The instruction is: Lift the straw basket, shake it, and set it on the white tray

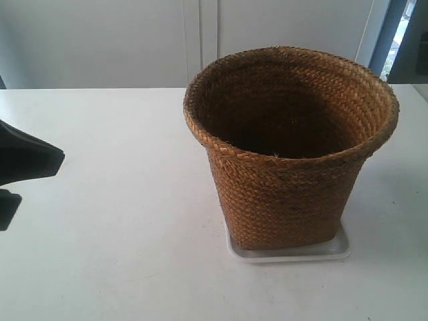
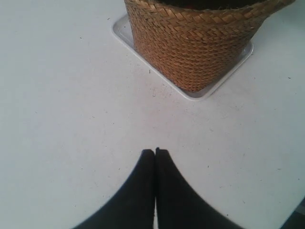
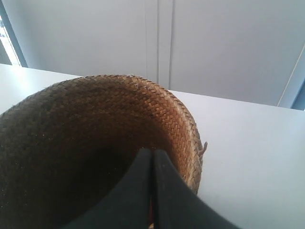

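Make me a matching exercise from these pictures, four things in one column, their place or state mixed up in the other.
1 straw basket
2 white tray
3 left gripper
4 right gripper

A shut, facing the basket's dark inside
B standing upright on the tray
C shut, over the table
D under the basket

Pairs: 1-B; 2-D; 3-C; 4-A

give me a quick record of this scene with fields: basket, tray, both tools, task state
basket: straw basket upright, standing on the white tray
tray: flat on the table, rim showing around the basket's base
left tool: shut, holding nothing, over bare table, apart from the basket
right tool: shut, seen against the basket's dark inside; contact cannot be told
task state: basket already on tray
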### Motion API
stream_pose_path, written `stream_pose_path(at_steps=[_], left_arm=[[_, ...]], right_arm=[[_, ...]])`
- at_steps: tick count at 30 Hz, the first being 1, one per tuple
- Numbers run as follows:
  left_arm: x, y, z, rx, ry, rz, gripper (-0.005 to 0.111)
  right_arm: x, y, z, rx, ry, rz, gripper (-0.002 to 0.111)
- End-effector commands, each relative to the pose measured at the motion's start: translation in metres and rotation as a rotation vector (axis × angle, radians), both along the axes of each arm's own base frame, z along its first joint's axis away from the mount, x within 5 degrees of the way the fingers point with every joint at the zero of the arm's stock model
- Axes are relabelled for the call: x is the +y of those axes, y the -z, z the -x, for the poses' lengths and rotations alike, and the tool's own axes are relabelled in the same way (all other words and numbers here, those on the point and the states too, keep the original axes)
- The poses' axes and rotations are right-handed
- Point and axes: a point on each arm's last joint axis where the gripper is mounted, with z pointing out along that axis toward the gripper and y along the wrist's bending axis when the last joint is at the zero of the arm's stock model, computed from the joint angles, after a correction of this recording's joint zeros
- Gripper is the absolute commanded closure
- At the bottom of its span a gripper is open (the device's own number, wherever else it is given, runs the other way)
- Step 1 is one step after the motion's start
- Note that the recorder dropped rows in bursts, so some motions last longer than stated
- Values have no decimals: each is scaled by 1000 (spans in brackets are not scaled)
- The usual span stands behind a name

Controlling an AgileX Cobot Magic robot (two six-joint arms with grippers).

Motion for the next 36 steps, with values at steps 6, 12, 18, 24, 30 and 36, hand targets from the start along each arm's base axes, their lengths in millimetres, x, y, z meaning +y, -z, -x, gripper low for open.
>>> stream_pose_path(at_steps=[6, 12, 18, 24, 30, 36], left_arm=[[1, 1, 3, 19, 2, 6, 106], [1, 2, 3, 12, 14, -10, 106], [13, 1, -2, 12, -59, -21, 106], [22, 3, -10, -58, -128, 19, 106], [39, 25, 1, -119, -202, 88, 106], [57, 43, 17, -174, -284, 115, 106]], right_arm=[[-2, 0, 1, -2, 9, 9, 108], [-2, 0, 1, -2, 9, 9, 108], [-2, 0, 1, -2, 9, 9, 108], [-2, 0, 1, -2, 9, 7, 108], [-2, 0, 1, -2, 9, 7, 108], [-2, 0, 1, -2, 9, 7, 108]])
